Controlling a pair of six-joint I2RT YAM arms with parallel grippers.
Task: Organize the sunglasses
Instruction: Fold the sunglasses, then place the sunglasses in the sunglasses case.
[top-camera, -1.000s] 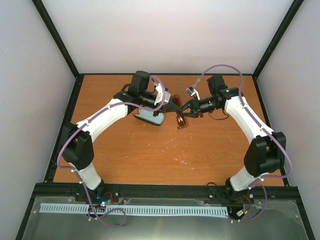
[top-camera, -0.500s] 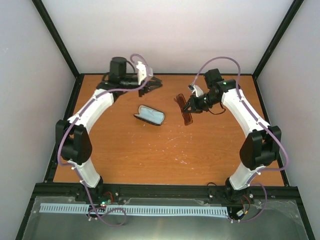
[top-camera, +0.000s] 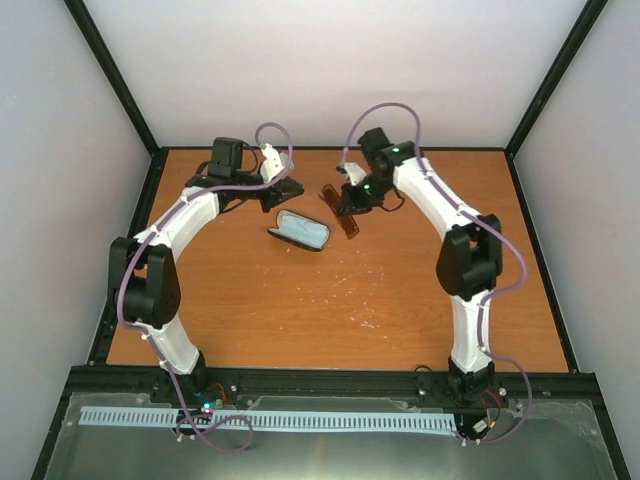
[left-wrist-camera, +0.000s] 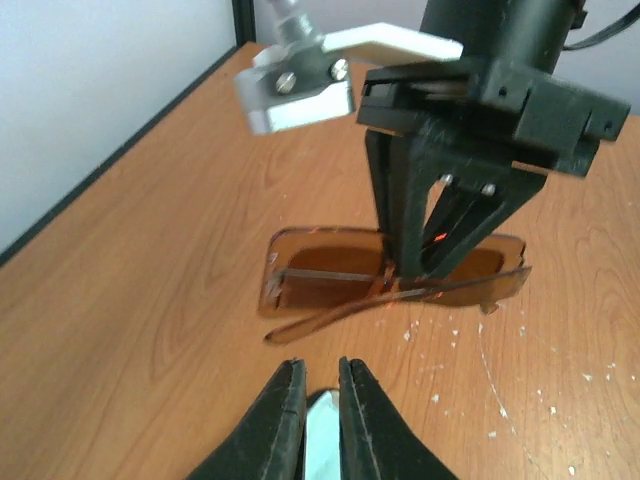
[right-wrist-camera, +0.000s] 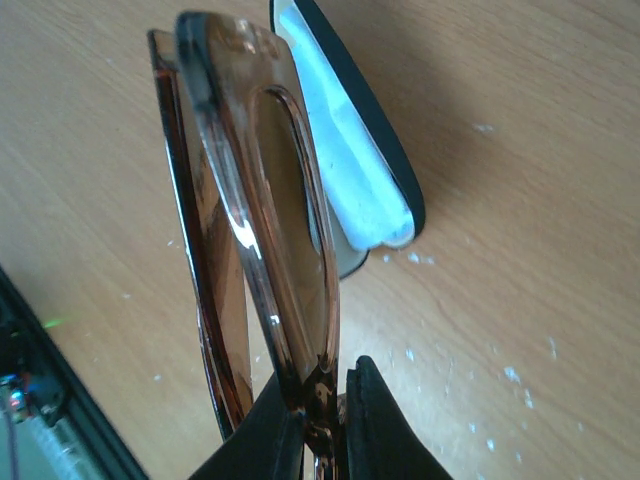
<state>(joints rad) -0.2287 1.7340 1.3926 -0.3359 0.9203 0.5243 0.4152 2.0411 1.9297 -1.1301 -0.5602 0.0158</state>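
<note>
The orange wooden table (top-camera: 400, 300) is carrying everything, and both arms are reaching toward its far middle. The left arm (top-camera: 185, 215) is arching up from its base and bending inward. The right arm (top-camera: 440, 205) is curving over from the other side, so the two wrists are sitting near each other.

Between them a black glasses case (top-camera: 274, 231) is lying open on the wood, showing a pale blue lining (top-camera: 303, 231) (cloth or lining, the pictures are not making clear which).

Just to the right of the case, the sunglasses (top-camera: 346, 224) are hanging in the right gripper (right-wrist-camera: 322, 420). Its fingers are pinching the brown frame near one edge. The tinted lenses are facing sideways and one thin temple arm is crossing in front of them. They are sitting well above the wood, apart from the case. Their lower edge is not touching the table.

The left gripper (left-wrist-camera: 312, 400) is hovering above the case and pointing at the sunglasses. Its fingers (left-wrist-camera: 280, 420) are standing only a narrow slit apart and gripping nothing.
</note>
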